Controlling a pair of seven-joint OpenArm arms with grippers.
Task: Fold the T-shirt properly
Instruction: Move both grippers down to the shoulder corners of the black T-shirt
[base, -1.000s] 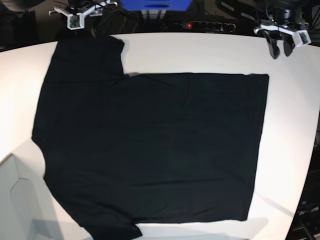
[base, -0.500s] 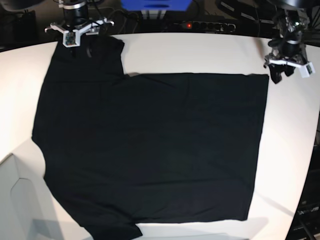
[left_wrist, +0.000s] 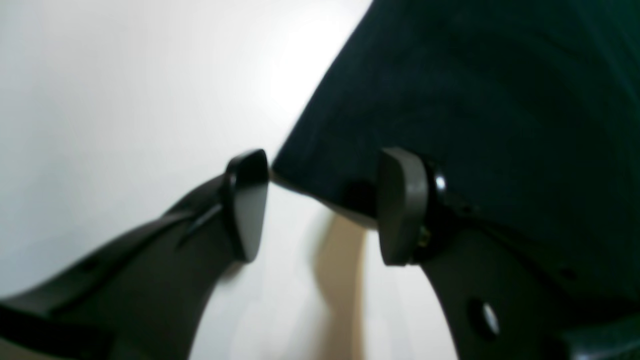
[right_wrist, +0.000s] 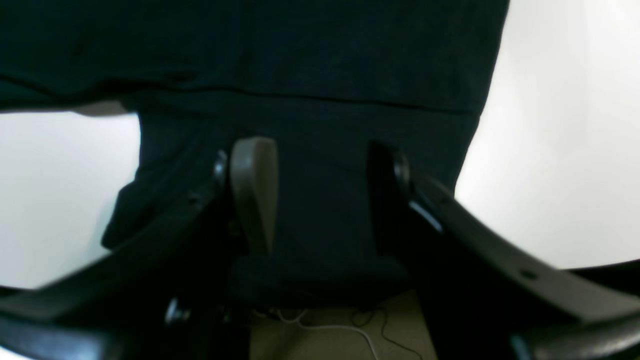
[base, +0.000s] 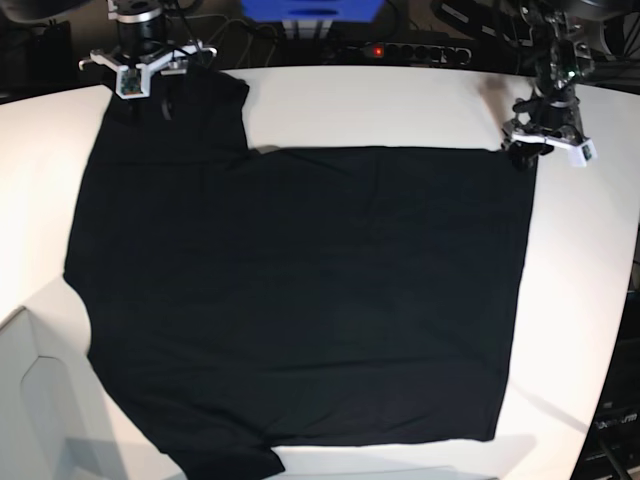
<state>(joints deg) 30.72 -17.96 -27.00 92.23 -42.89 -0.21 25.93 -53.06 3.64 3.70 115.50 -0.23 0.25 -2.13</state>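
While the black T-shirt (base: 300, 300) lies spread flat across the white table (base: 400, 100), its plain side faces up and it fills the table from the 6 o'clock edge almost to the far edge. One sleeve (base: 225, 462) reaches the near edge at about 7 o'clock; the other sleeve (base: 190, 100) lies at 11 o'clock. Farther back, at 2 o'clock, the left hand (base: 527, 150) is low at the shirt's far corner, its fingers (left_wrist: 245, 200) spread apart with the corner between them, one over bare table and one over cloth, gripping nothing. At 11 o'clock the right hand (base: 150, 100) is over the far sleeve, fingers (right_wrist: 255, 190) parted with the sleeve cloth showing between them, not pinched. Beyond the table a power strip (base: 400, 50) sits among cables.
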